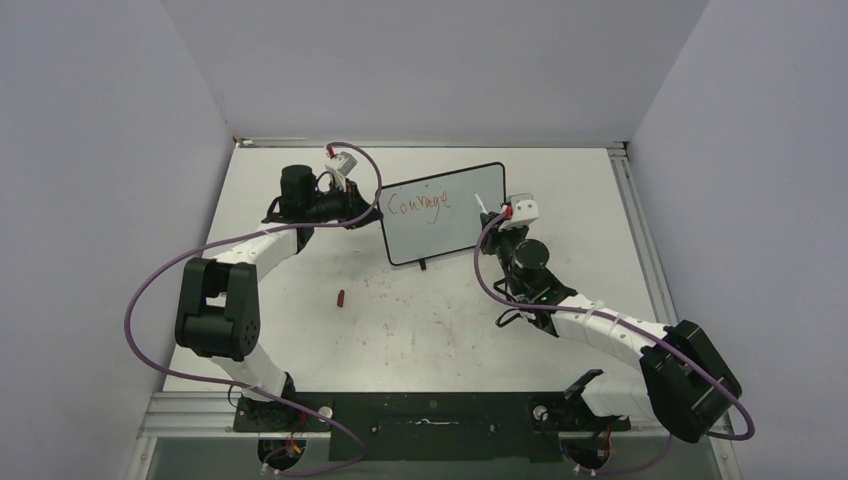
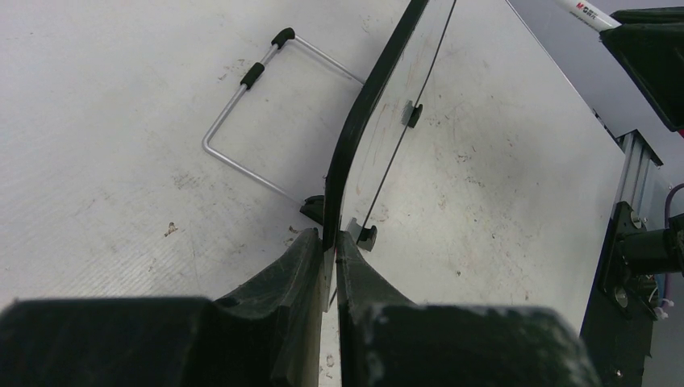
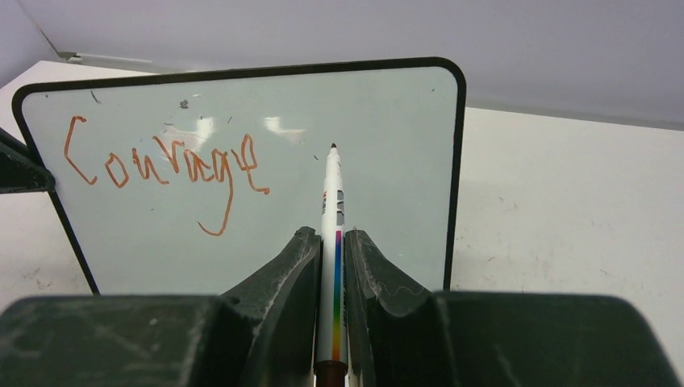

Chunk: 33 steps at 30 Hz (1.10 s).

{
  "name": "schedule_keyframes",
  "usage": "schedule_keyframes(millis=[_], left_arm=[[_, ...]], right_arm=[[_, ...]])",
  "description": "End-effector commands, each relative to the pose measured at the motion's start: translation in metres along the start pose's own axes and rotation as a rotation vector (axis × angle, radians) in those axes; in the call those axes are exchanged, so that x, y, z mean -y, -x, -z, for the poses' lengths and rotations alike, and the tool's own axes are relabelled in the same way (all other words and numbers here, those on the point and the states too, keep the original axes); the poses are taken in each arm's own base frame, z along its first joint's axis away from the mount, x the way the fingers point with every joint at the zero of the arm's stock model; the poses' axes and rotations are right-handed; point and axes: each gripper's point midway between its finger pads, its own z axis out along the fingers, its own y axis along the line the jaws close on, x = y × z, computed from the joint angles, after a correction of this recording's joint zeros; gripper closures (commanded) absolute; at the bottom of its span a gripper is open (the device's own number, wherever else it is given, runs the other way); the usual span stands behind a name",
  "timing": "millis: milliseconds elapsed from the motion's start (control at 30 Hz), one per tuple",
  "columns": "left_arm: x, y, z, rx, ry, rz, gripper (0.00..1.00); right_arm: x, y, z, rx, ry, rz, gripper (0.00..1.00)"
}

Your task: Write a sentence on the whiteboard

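The whiteboard (image 1: 440, 238) stands tilted back on its wire stand (image 2: 242, 121) mid-counter (image 1: 420, 325), between the two arms, its face towards the right arm. The left fingers (image 2: 323, 250) are pinched nearly shut on the board's black frame at its left edge, steadying it. The right fingers (image 3: 321, 246) are clamped tight on a white marker (image 3: 331, 201), whose long axis runs straight out from them at the board face. Its tip sits just right of the red word "Courage" (image 3: 161, 165), the only part of the sentence written so far. I cannot tell whether the tip touches the surface. I judge the right arm the working arm. Bare board lies right of and below the tip, so the next word turns on a short shift that way before contact. A small red object (image 1: 341, 297), possibly the cap, lies on the counter well apart from both arms. I see no container in any view.
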Motion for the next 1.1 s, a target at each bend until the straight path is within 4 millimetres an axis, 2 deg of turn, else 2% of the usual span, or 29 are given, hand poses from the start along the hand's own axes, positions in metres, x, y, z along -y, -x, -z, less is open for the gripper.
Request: schedule_keyframes(millis=[0, 300, 700, 1067], left_arm=[[0.009, 0.024, 0.008, 0.039, -0.011, -0.049, 1.0], [0.009, 0.023, 0.008, 0.036, -0.011, -0.049, 1.0], [0.008, 0.023, 0.008, 0.034, -0.01, -0.05, 1.0], [0.009, 0.023, 0.008, 0.034, -0.01, -0.052, 1.0]], right_arm=[[-0.01, 0.007, -0.008, 0.028, 0.064, -0.02, 0.95], [-0.013, 0.004, -0.022, 0.032, 0.07, -0.014, 0.95], [-0.012, 0.012, -0.034, 0.064, 0.055, -0.014, 0.95], [-0.006, 0.004, -0.041, 0.044, 0.033, -0.001, 0.95]])
